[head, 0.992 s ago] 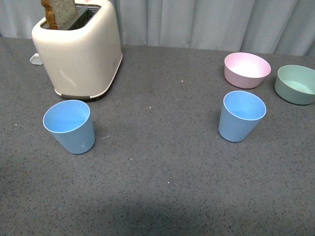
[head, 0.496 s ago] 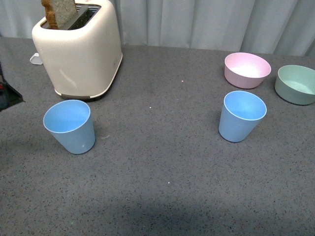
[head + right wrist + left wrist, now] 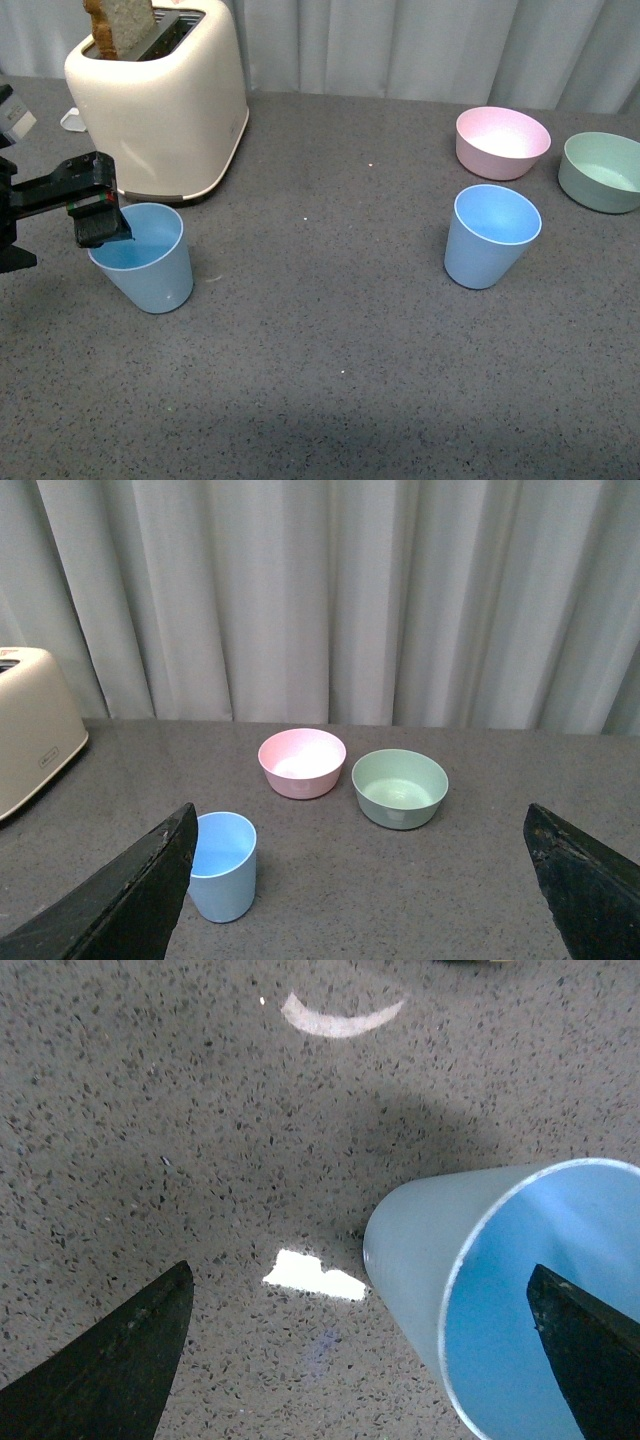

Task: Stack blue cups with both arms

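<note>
The left blue cup (image 3: 140,258) is standing upright, mouth up, on the left of the grey speckled worktop (image 3: 330,300), just nearer than a cream toaster (image 3: 160,100) with a bread slice (image 3: 120,25) poking out. The right blue cup (image 3: 491,236) is standing upright well apart on the right, just nearer than a pink bowl (image 3: 502,142), with a green bowl (image 3: 602,170) beside that bowl on its right. The left pincer (image 3: 357,1270) is reaching in from the left edge, released and grasping nothing. One finger is sitting over the left cup's mouth and the other outside its wall, apparently so that closing would pinch the rim; whether either is touching cannot be told. The right pincer (image 3: 360,805) is hanging high and far back from the right cup, spread wide and empty, probably waiting its turn. Judging by the cups' positions, stacking is not yet begun.
</note>
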Controlling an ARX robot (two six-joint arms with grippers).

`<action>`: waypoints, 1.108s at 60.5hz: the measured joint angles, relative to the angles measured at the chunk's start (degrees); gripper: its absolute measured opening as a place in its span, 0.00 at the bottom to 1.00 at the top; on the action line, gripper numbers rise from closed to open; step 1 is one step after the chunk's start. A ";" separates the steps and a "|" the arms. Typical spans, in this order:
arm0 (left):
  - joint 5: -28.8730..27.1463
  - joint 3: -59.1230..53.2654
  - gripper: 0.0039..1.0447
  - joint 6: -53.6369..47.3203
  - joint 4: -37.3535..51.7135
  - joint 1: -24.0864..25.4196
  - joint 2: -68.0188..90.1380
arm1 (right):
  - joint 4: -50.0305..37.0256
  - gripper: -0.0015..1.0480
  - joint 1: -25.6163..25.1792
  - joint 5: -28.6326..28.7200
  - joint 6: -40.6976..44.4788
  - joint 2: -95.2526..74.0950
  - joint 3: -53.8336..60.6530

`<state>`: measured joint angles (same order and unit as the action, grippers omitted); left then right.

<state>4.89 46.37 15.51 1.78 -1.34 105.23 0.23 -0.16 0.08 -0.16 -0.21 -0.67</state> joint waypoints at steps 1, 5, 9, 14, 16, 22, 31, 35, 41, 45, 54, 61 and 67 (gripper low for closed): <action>0.00 0.07 0.94 0.07 -0.11 -0.07 0.15 | 0.00 0.91 0.00 0.00 0.00 0.00 0.00; 0.07 0.24 0.94 0.35 -0.37 -0.39 0.87 | 0.00 0.91 0.00 0.00 -0.02 0.00 0.00; 0.42 0.59 0.92 0.42 -1.31 -0.77 1.40 | 0.00 0.91 0.00 0.00 -0.02 0.00 0.00; 0.04 1.07 0.80 0.50 -2.49 -1.11 1.81 | 0.00 0.91 0.00 0.00 0.00 0.00 0.00; 0.20 1.25 0.75 0.72 -2.82 -1.25 1.97 | 0.00 0.91 0.00 0.00 0.00 0.00 0.00; 0.37 1.88 0.61 1.25 -3.80 -1.66 2.25 | 0.00 0.91 0.00 0.00 -0.02 0.00 0.00; 1.62 2.51 0.34 2.89 -4.68 -2.05 2.38 | 0.00 0.91 0.00 0.00 0.00 0.00 0.00; 1.75 2.51 0.23 3.15 -4.76 -2.05 2.38 | 0.00 0.91 0.00 0.00 -0.02 0.00 0.00; 1.51 2.54 0.05 3.65 -4.98 -2.03 2.38 | 0.00 0.91 0.00 0.00 -0.02 0.00 0.00; 1.57 2.58 0.03 3.85 -5.68 -2.03 2.38 | 0.00 0.91 0.00 0.00 0.00 0.00 0.00; 1.97 2.60 0.03 4.24 -6.71 -2.51 1.42 | 0.00 0.91 0.00 0.00 0.00 0.00 0.00; 0.68 2.99 0.03 4.28 -7.04 -4.61 -0.04 | 0.00 0.91 0.00 0.00 -0.02 0.00 0.00; -0.83 4.44 0.03 4.33 -7.17 -7.74 -0.33 | 0.00 0.91 0.00 0.00 0.00 0.00 0.00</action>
<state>4.05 50.81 19.84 -5.39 -9.08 104.90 0.23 -0.16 0.08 -0.16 -0.21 -0.67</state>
